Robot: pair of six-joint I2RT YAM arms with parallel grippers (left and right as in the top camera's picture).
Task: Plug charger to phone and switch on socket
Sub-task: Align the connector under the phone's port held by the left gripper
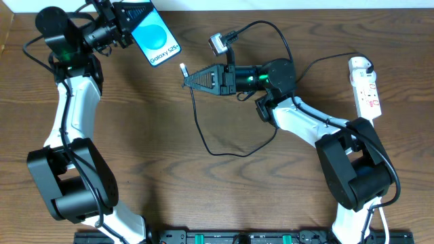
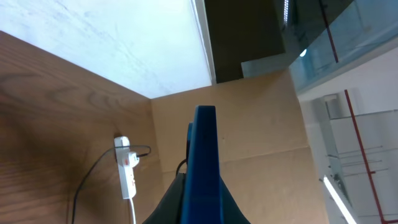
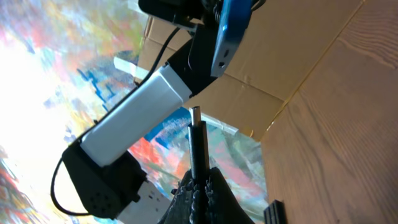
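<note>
The left gripper (image 1: 127, 32) is clamped on the phone (image 1: 157, 38) and holds it off the table (image 1: 271, 196) at the far left, screen up. The right gripper (image 1: 189, 80) is pinched on the charger (image 1: 201, 132) just behind its connector tip – near the phone's lower end, not touching it. The socket (image 1: 366, 87) lies at the right edge, well apart.

White arm links (image 1: 64, 115), blk joints (image 1: 68, 179), green LEDs (image 1: 260, 78)

The phone (image 1: 154, 37) is over the tabletop's (image 1: 169, 196) far-left part. The socket (image 1: 366, 88) lies along the right edge, and the charger (image 1: 196, 118) loops mid-table between them.
</note>
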